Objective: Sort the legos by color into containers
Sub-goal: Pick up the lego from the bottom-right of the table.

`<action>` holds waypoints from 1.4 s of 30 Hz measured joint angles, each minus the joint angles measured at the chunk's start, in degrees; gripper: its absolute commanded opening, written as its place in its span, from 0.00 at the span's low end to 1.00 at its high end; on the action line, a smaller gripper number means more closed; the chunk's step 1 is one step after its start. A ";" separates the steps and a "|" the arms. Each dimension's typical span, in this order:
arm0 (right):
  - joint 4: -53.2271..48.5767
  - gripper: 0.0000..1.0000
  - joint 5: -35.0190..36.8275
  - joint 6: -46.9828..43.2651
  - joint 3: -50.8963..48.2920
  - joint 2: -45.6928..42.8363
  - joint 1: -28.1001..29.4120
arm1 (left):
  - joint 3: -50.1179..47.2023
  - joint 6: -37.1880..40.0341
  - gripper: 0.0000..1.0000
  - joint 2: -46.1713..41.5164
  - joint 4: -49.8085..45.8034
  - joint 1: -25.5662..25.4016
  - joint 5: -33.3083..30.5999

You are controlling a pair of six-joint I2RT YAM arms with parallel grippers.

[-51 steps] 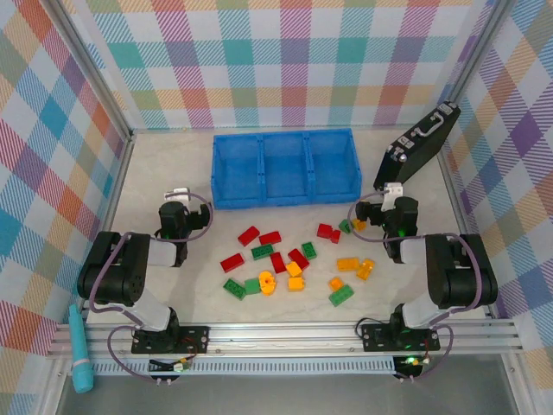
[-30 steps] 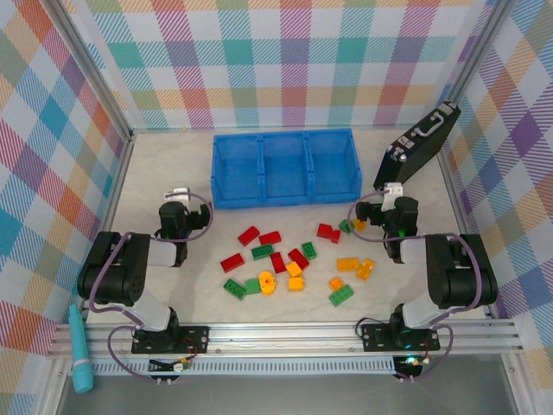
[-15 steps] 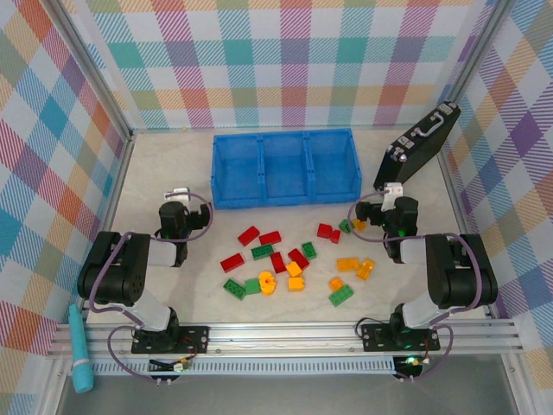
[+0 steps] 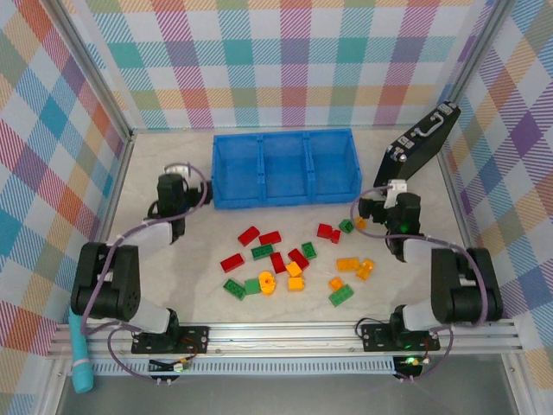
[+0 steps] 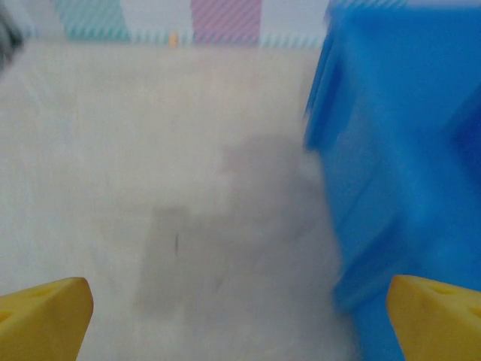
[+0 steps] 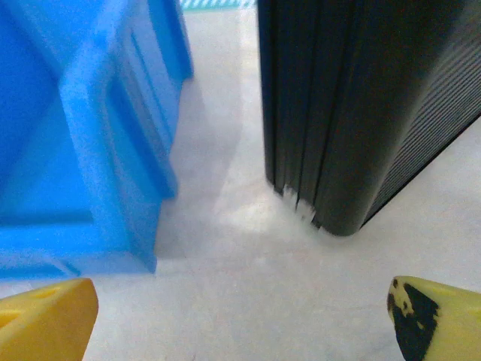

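The legos lie loose on the table in front of the blue bin: red ones (image 4: 270, 238), green ones (image 4: 234, 288) and orange ones (image 4: 347, 264). The containers (image 4: 285, 169) are three side-by-side blue compartments at the back, and no brick shows in them. My left gripper (image 4: 173, 175) is by the bin's left end, open, with bare table between its yellow fingertips (image 5: 41, 320); the bin wall (image 5: 406, 150) stands on its right. My right gripper (image 4: 395, 188) is open between the bin (image 6: 90, 128) and the black case (image 6: 361, 105), and its fingertips (image 6: 45, 320) hold nothing.
A black hard case (image 4: 419, 143) leans at the back right, close to my right gripper. Checked walls enclose the table on three sides. A metal rail (image 4: 285, 333) runs along the near edge, and a teal object (image 4: 80, 350) lies at the near left outside it.
My left arm has stretched toward the back. My left gripper moved up beside the bin's left end, my right gripper a little closer to the black case. No brick moved.
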 measured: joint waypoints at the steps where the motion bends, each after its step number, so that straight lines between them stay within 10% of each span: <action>1: -4.33 0.99 0.83 1.22 2.38 -2.34 0.00 | 3.69 0.04 1.00 -1.46 -3.32 -0.90 -0.24; 12: -49.90 0.99 2.32 22.49 26.60 -11.78 -0.11 | 38.10 2.73 1.00 -5.01 -35.34 -8.50 1.55; 19: -69.77 0.99 -3.10 35.60 22.21 -15.61 -0.09 | 42.66 5.75 1.00 -5.70 -45.44 -9.11 4.28; 42: -76.15 0.80 -9.40 48.46 4.50 -25.20 3.45 | 39.78 6.97 1.00 -5.92 -48.76 -9.11 7.34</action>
